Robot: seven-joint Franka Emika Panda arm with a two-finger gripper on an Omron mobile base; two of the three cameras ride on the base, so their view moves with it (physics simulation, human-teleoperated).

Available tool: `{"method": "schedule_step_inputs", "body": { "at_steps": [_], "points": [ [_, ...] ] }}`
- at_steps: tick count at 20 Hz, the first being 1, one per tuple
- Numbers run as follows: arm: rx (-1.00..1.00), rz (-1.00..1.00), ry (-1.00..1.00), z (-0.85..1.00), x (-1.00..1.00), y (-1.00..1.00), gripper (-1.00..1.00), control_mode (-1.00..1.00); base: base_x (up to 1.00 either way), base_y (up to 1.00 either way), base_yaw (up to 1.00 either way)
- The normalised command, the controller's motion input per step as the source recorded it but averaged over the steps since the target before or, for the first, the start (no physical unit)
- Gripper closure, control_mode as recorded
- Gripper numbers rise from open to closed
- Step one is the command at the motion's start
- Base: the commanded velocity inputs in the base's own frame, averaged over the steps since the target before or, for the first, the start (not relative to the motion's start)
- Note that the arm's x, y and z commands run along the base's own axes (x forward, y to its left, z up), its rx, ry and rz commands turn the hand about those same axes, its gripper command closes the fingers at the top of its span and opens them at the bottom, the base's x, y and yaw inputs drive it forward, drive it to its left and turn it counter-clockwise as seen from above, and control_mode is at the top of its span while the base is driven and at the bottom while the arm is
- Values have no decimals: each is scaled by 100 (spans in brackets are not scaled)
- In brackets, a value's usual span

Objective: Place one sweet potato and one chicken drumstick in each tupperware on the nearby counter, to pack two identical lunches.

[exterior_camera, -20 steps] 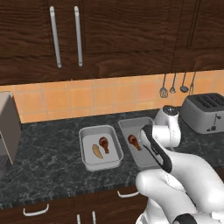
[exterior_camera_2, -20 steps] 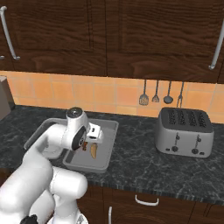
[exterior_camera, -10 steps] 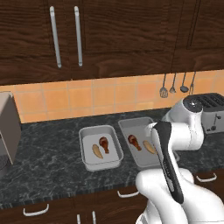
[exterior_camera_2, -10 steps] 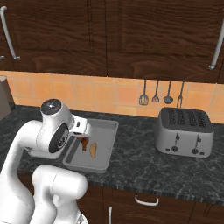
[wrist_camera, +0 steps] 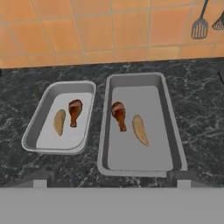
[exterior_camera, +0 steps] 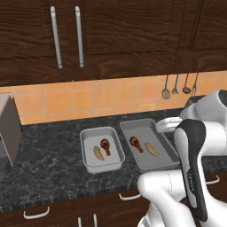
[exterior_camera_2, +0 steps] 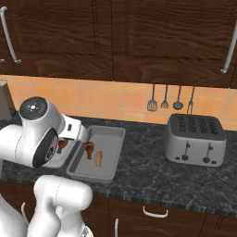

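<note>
Both tupperware (wrist_camera: pixel 61 118) (wrist_camera: pixel 140 127) on the table (wrist_camera: pixel 201 109) hold one drumstick (wrist_camera: pixel 75 111) and one sweet potato (wrist_camera: pixel 59 121). Claw (wrist_camera: pixel 111 186) released, empty. Risk: arm sweep nudging a container.

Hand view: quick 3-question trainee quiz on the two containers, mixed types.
1. True or false: each tupperware holds one sweet potato and one chicken drumstick.
2. Which container is longer? A) left one B) right one
3. Fill in: the utensils hang on the orange tiled ____.

Key:
1. True: squarish tupperware with sweet potato and drumstick; longer tupperware with sweet potato and drumstick.
2. B.
3. Wall; see the spatula.
</note>
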Motion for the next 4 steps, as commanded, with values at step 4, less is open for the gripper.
{"method": "schedule_step_inputs", "body": {
  "at_steps": [4],
  "points": [
    [17,-7,-25,-64,-3,36,-100,-100,0,0,0]
  ]
}}
